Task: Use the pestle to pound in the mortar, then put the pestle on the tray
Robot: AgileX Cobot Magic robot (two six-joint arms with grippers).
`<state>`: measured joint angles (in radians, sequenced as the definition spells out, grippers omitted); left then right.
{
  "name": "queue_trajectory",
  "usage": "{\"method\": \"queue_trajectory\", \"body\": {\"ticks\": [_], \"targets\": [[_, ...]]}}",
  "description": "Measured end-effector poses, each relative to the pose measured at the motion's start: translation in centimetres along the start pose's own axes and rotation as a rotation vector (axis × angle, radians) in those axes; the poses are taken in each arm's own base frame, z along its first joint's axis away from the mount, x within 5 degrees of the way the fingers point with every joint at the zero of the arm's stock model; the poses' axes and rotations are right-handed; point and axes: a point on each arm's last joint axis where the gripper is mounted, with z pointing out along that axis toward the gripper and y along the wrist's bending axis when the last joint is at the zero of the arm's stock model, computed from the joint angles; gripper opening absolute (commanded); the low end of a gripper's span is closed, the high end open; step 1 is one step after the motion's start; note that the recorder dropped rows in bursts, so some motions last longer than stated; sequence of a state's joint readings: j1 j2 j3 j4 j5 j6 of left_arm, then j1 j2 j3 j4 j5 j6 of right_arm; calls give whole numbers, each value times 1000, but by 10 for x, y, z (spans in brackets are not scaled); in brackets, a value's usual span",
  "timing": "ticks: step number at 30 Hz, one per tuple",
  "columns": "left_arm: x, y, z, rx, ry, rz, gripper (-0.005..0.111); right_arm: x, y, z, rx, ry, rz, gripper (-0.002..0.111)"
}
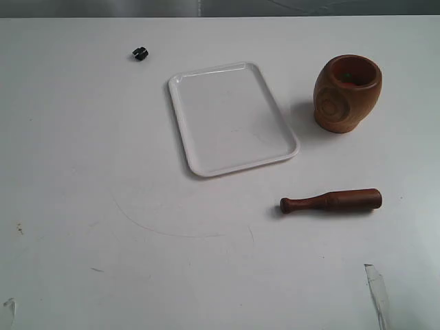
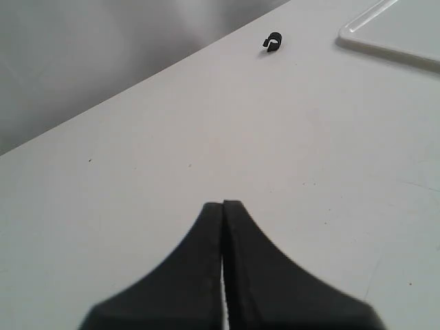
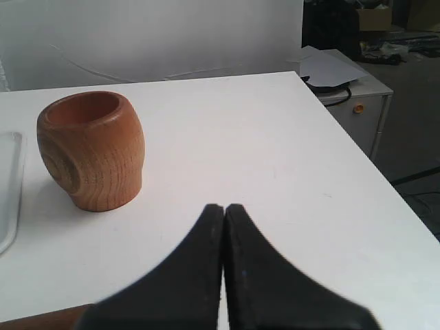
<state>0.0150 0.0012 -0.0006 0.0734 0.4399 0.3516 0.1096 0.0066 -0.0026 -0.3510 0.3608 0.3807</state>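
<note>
We see the mortar upright on the white table, on the right of the exterior view. The tray lies flat to its left, near but not touching, nothing on it. The pestle lies on its side on the table, nearer the camera than the mortar and apart from both, thick end right, knob left. A small black clip sits beyond the tray's far left corner. The left gripper has its fingers pressed together, empty, over bare table. The right gripper is also pressed together, empty, near the mortar
</note>
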Motion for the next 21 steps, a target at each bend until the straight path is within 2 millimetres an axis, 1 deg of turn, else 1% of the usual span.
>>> {"method": "queue_trajectory", "body": {"ticks": [13,16,19,21], "targets": [[0,0,0,0,0,0,0,0,0,0,1,0,-2,0],[0,0,0,0,0,0,0,-1,-1,0,13,-8,-40,0],[0,0,0,0,0,0,0,-5,0,0,4,-54,-64,0],[0,0,0,0,0,0,0,-11,4,-1,-38,-122,-14,0]]}}
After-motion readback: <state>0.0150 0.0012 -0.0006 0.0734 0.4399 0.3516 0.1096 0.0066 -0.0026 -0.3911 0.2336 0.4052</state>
